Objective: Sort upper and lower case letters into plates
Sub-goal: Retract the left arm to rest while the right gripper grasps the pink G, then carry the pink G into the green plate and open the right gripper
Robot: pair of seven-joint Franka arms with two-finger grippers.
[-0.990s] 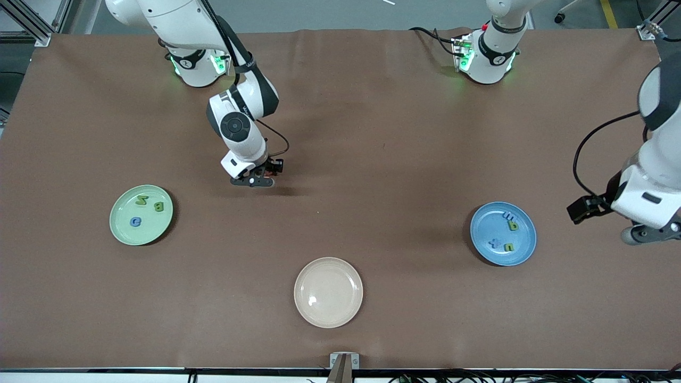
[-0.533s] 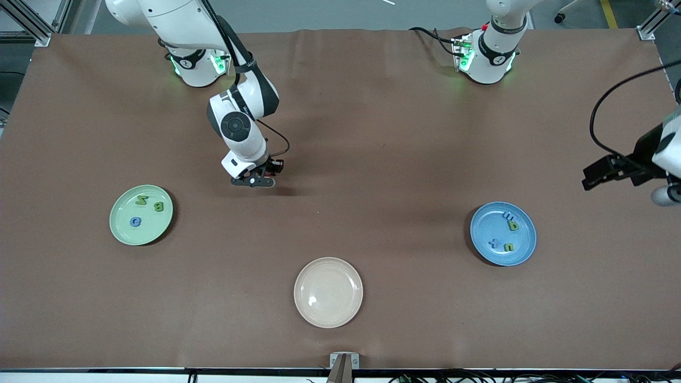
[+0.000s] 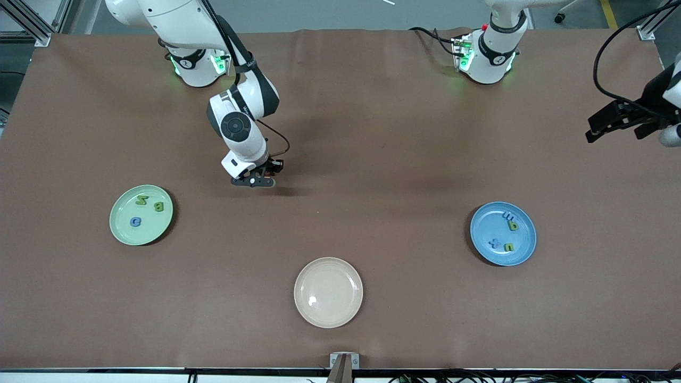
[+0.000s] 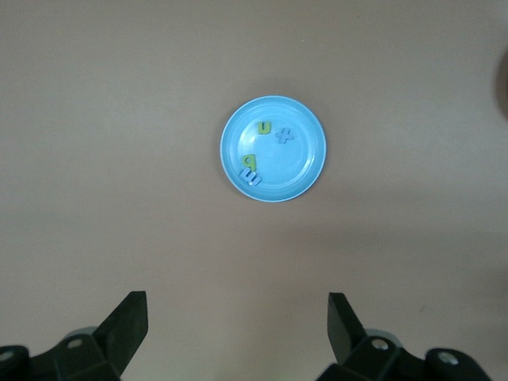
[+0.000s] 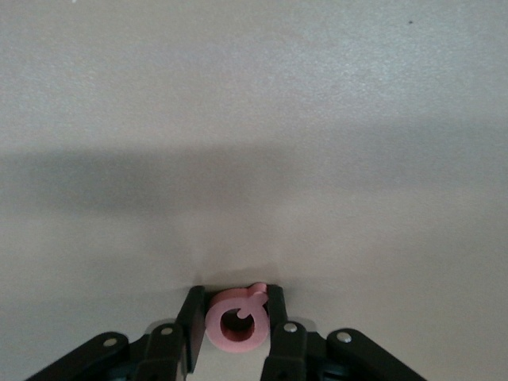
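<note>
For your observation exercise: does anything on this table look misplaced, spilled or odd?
Nothing spilled or damaged. One oddity: the beige plate sits empty, and a pink letter is clamped in the right tool rather than lying in a plate.

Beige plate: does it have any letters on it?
No. In the front view the beige plate is bare, while the green plate and blue plate hold the letters.

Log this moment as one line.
right gripper: shut on pink letter | left gripper: open, high | blue plate: four letters | green plate: three
</note>
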